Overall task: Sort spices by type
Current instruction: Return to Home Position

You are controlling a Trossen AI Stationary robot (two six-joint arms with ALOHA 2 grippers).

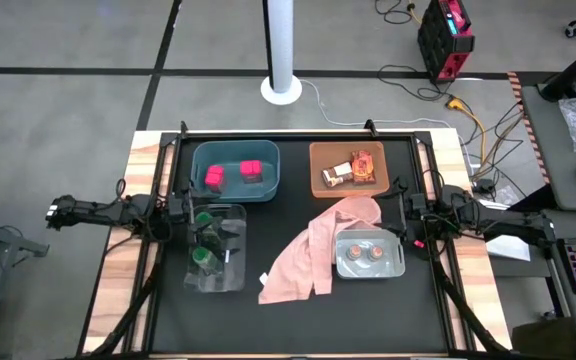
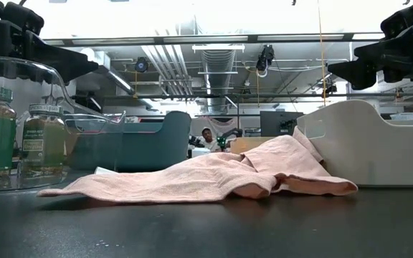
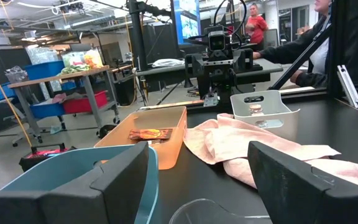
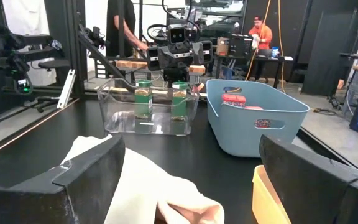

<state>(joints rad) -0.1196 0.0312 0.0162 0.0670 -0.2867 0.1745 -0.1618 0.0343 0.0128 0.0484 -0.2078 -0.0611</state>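
Two pink boxes lie in the teal bin. Orange-red and brown packets lie in the orange bin. Jars with green lids stand in the clear bin. Two jars with pinkish tops stand in the grey bin. My left gripper hangs open above the table's left side, over the gap between the teal and clear bins, its fingers with nothing between them. My right gripper hangs open at the right, between the orange and grey bins, also with nothing between its fingers.
A large pink cloth lies crumpled on the black table top between the clear and grey bins, one end against the grey bin. Bare black surface lies along the near edge. People show in the room beyond the table.
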